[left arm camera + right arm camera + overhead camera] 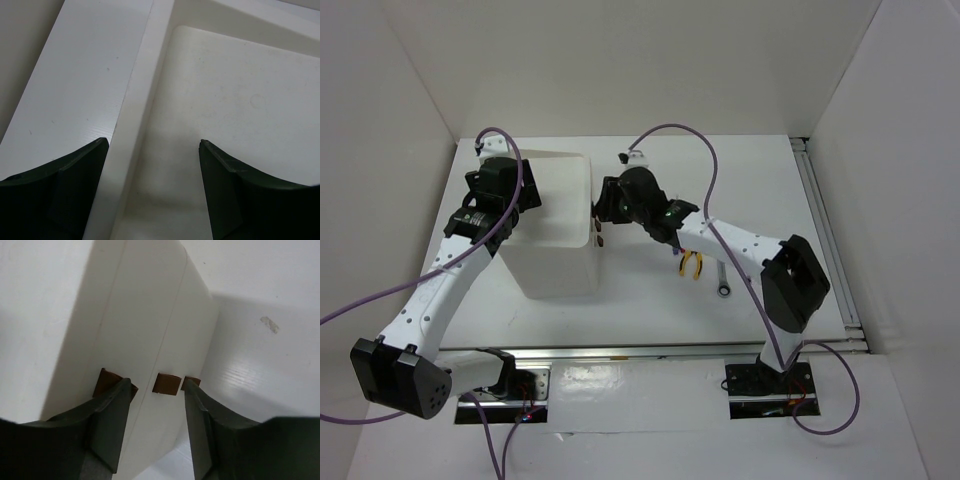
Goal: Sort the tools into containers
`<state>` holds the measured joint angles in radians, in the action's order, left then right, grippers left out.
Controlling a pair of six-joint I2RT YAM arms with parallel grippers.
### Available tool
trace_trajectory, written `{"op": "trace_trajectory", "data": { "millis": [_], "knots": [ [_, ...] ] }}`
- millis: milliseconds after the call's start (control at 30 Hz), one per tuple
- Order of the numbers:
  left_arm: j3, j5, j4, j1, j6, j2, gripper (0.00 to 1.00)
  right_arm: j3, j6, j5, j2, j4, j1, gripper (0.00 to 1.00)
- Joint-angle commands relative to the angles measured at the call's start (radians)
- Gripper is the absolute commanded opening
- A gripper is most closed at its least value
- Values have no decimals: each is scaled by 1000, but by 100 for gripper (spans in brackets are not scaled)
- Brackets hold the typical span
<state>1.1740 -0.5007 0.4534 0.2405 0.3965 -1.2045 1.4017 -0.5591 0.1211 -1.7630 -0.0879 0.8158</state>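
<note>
A white table (650, 150) sits boxed in by plain white walls, with the white box unit (560, 270) at its left-centre. The left gripper (153, 142) hangs spread wide across the left rim of the top bin (225, 100), one finger outside and one inside. The right gripper (157, 383) is also spread at the drawer fronts, and the middle brown handle (166, 384) lies between its fingertips, not pinched. The yellow-and-black pliers (692, 264) and a silver wrench (722, 281) lie on the table under the right arm.
</note>
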Motion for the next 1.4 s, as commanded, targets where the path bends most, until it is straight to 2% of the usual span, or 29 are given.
{"op": "trace_trajectory", "data": {
  "millis": [0,100,133,200,267,333,433,467,600,667,867,1000,1167,1300,1367],
  "knots": [
    [-51,156,149,37,25,-55,84,-41,-30,-184,60,42,26,57],
    [-51,156,159,37,25,-55,86,-13,33,32,60,-105,26,75],
    [-51,156,159,37,25,-55,86,-59,42,90,91,-105,16,80],
    [-51,146,159,37,25,-55,87,-136,42,72,125,-49,-35,82],
    [-51,146,159,37,25,-55,88,-223,42,-30,148,45,-110,82],
    [-51,146,159,37,25,-55,88,-260,54,-113,148,130,-151,79],
    [-51,136,159,37,34,-55,89,-326,65,-329,117,299,-219,77],
    [-51,136,159,37,35,-55,89,-336,65,-480,85,351,-248,76],
    [-51,136,159,37,35,-55,89,-349,-7,-735,-24,618,-257,72],
    [-51,126,159,37,35,-55,89,-337,-34,-806,-70,760,-257,71],
    [-51,126,159,37,35,-55,89,-236,-73,-857,-217,839,-248,61],
    [-51,126,159,37,35,-55,89,-236,-113,-903,-265,968,-248,58],
    [-51,126,159,37,35,-55,89,-225,-87,-925,-274,981,-239,57],
    [-51,126,159,37,35,-55,89,-211,-65,-936,-286,949,-239,48],
    [-51,126,159,37,35,-55,89,-192,-65,-936,-297,948,-239,48]
  ]
}}
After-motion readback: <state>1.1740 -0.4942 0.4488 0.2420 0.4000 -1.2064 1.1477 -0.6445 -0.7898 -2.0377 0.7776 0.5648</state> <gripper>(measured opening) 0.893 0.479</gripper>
